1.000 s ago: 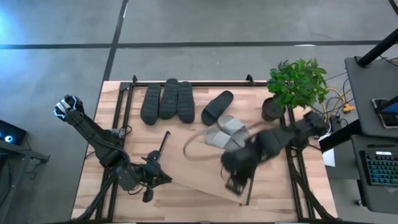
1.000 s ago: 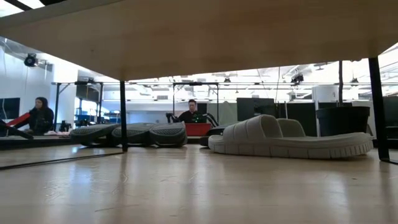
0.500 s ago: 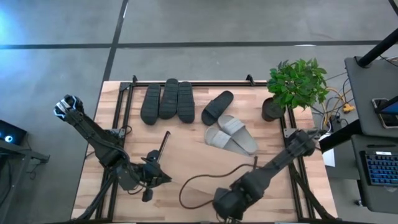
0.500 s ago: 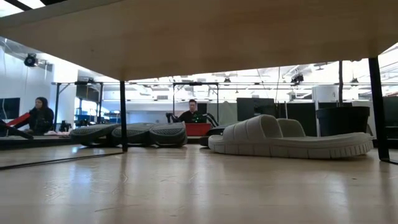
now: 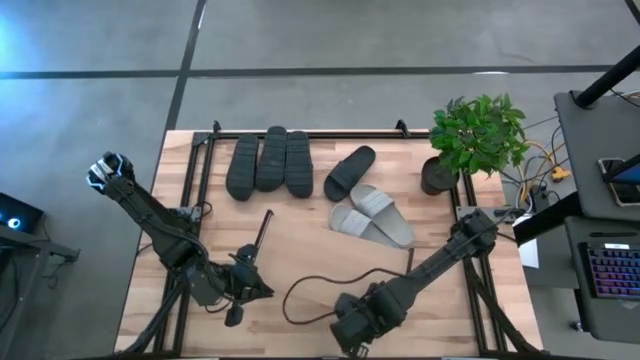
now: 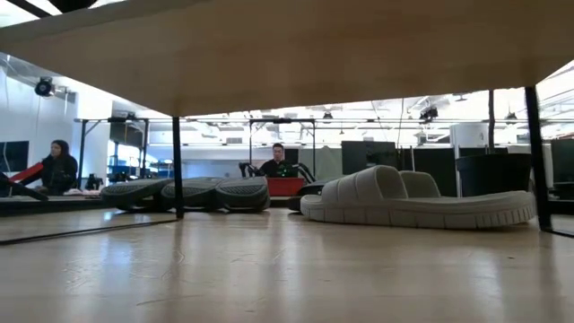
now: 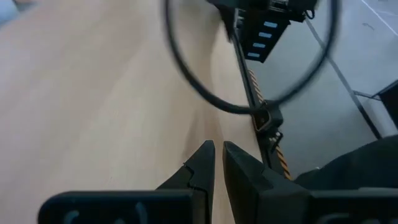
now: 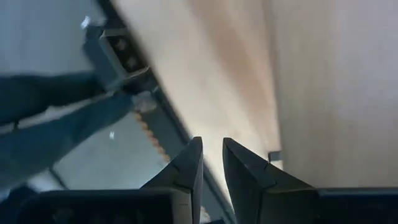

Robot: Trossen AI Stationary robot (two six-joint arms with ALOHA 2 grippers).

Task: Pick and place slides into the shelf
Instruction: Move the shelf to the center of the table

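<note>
I see my right hand (image 5: 350,330) low at the near edge of the desk (image 5: 300,250), fingers nearly together with nothing between them. My left hand (image 5: 255,288) rests at the near left, fingers closed and empty. Farther in, two light grey slides (image 5: 372,216) lie on the desk right of centre, a black slide (image 5: 349,172) just beyond them. Three dark slides (image 5: 268,162) sit side by side at the far edge. A potted plant (image 5: 476,138) stands at the far right corner.

A grey concrete floor (image 5: 330,40) crossed by dark seams surrounds the wooden table (image 5: 300,255). A desk with a keyboard (image 5: 612,272) stands alongside. Beyond, two seated people (image 6: 56,166) work under ceiling lights.
</note>
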